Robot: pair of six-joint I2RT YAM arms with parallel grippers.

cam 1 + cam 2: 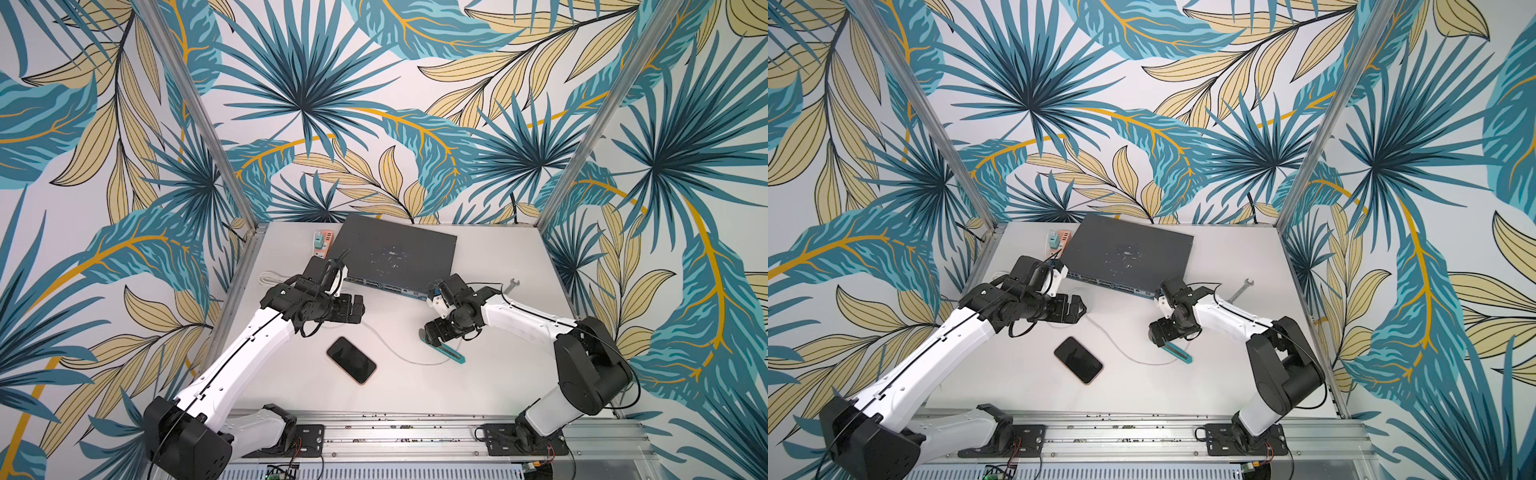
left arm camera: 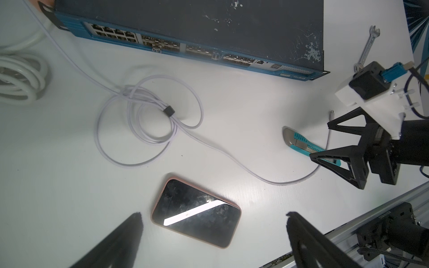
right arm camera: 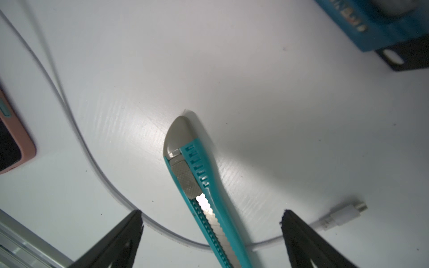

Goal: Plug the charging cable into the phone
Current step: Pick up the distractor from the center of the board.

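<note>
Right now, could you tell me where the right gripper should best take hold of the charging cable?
Probably at the white connector housing of the charging cable, coming from above: it is stiff, lies flat and free beside the utility knife. The right gripper hangs open over the knife, which lies across the cable.

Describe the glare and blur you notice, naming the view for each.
Left wrist view: a bright white streak of glare crosses the phone screen. Right wrist view: a hot spot burns out part of the utility knife; the network switch corner is blurred.
</note>
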